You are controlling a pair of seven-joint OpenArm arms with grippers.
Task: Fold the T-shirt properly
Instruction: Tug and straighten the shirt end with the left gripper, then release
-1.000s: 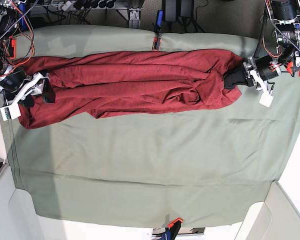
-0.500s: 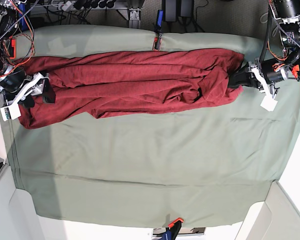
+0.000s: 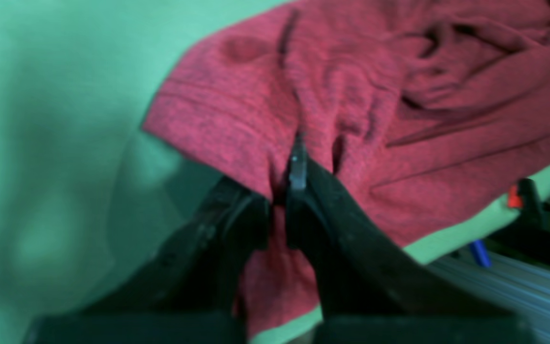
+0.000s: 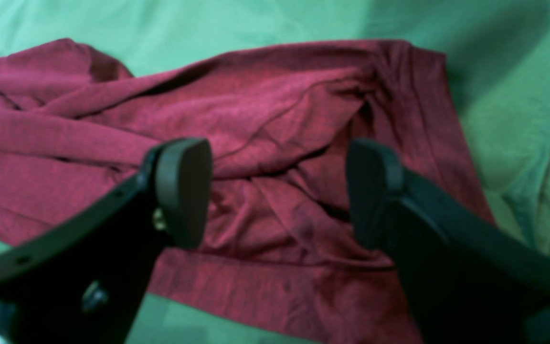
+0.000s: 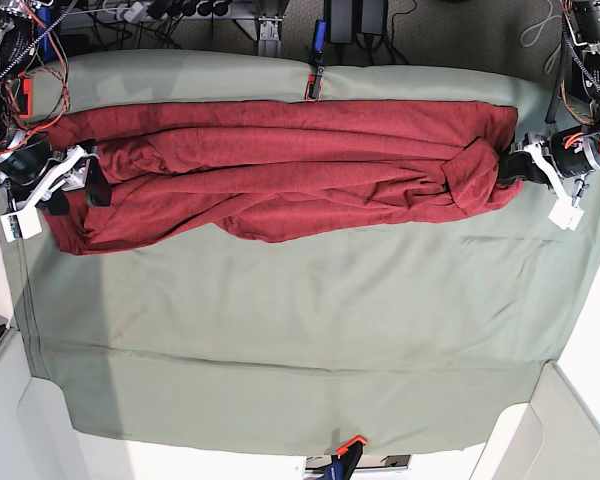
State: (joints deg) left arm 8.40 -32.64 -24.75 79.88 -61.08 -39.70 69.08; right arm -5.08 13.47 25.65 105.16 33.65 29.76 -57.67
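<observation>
The dark red T-shirt [image 5: 280, 160] lies stretched in a long wrinkled band across the far part of the table. My left gripper [image 5: 508, 167] is at the shirt's right end, shut on a pinch of its fabric; the left wrist view shows the gripper [image 3: 280, 200] with the T-shirt [image 3: 351, 95] bunched between the closed black fingers [image 3: 313, 205]. My right gripper [image 5: 77, 195] is at the shirt's left end, open. In the right wrist view this gripper [image 4: 277, 191] hangs with its pads [image 4: 184, 191] wide apart just above the T-shirt [image 4: 265, 124], holding nothing.
A sage-green cloth [image 5: 300, 330] covers the table. An orange clamp [image 5: 348, 443] grips its front edge and another clamp [image 5: 313, 85] its back edge. Cables and electronics [image 5: 20, 60] crowd the back left. White bin corners [image 5: 540, 430] stand at the front.
My left gripper has moved to the right with the shirt's end in it, pulling the shirt longer and flatter. The right arm has stayed in place, open.
</observation>
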